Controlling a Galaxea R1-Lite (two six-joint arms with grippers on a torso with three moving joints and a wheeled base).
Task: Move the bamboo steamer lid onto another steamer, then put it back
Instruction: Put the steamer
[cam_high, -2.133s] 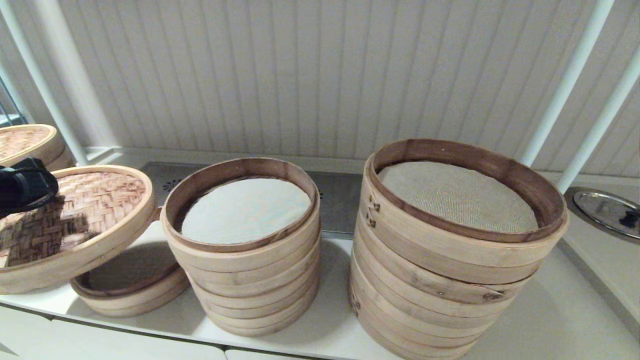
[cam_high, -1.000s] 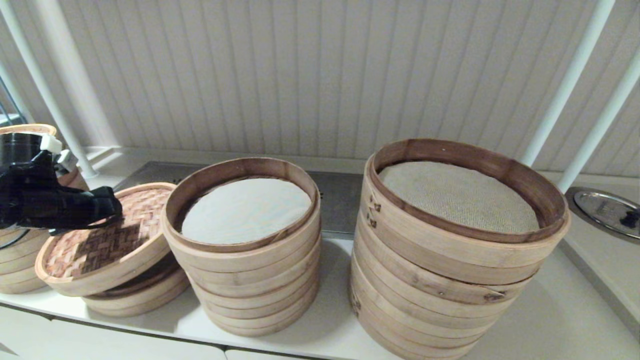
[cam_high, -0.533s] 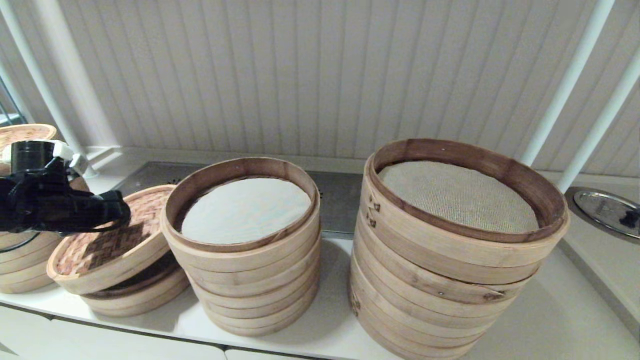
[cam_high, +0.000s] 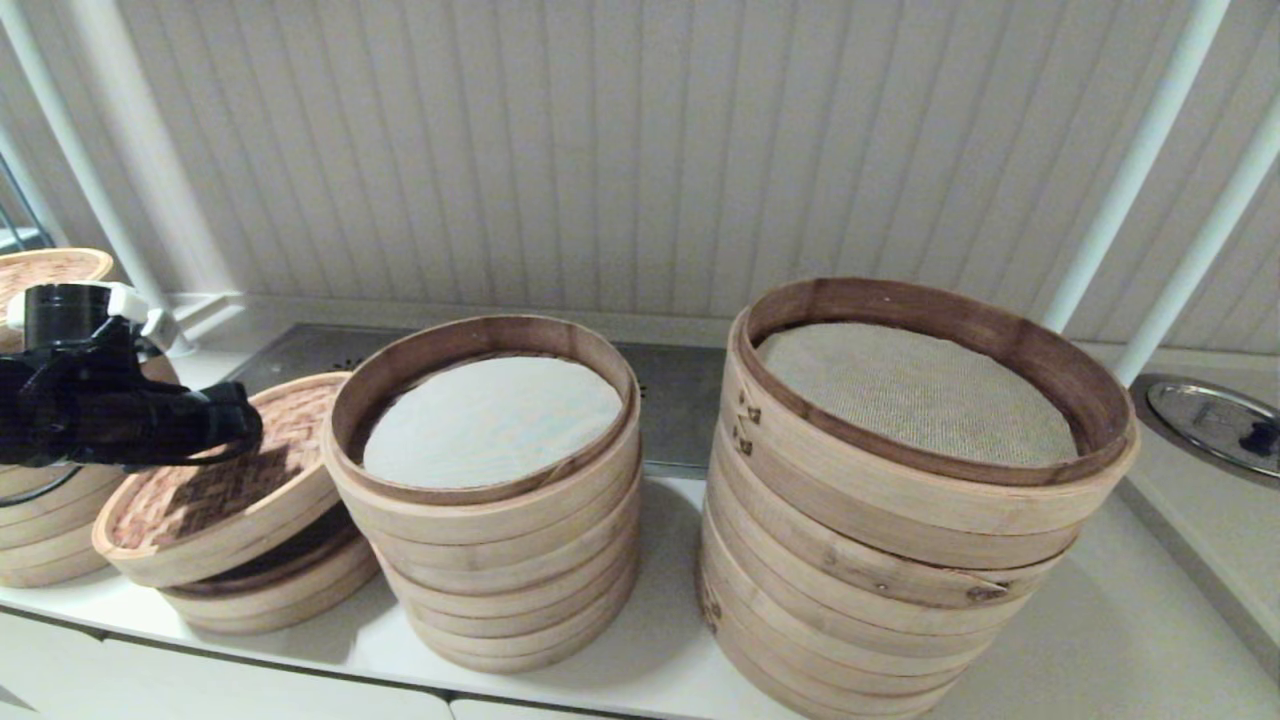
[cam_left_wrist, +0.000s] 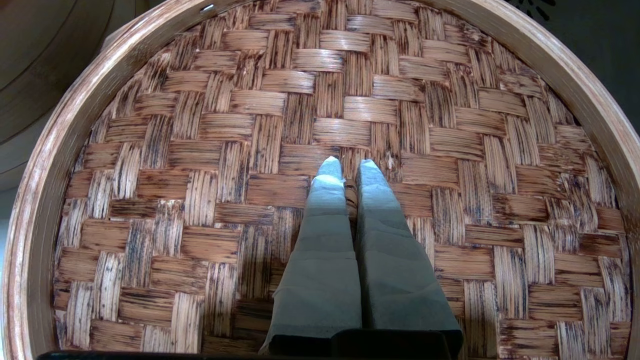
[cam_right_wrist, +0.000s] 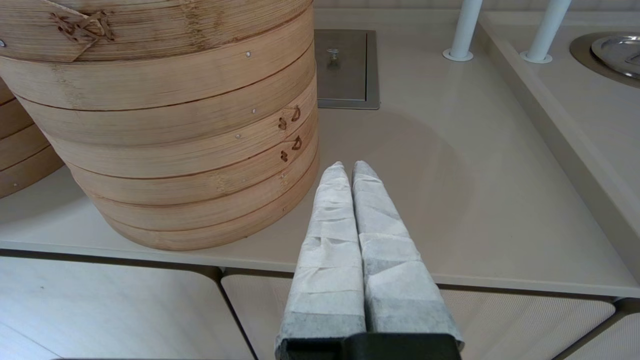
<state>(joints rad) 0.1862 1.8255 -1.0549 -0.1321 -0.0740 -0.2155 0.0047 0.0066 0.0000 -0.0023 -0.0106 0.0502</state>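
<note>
Fingers of your left gripper (cam_left_wrist: 348, 167) pinch the central loop of the bamboo steamer lid (cam_high: 225, 480), tilted over another steamer (cam_high: 270, 590). Your right gripper (cam_right_wrist: 348, 170) hangs closed, empty.

1. A commercial-style kitchen or dim sum stall is suggested by a pale counter (cam_high: 1120, 620) crowded with tall stacks of bamboo steamers (cam_high: 905, 500)
2. A metal drain plate (cam_right_wrist: 345, 70) is set into the counter
3. A steel lid (cam_high: 1215, 420) is seen recessed at the right, before a ribbed wall (cam_high: 640, 150)
</note>
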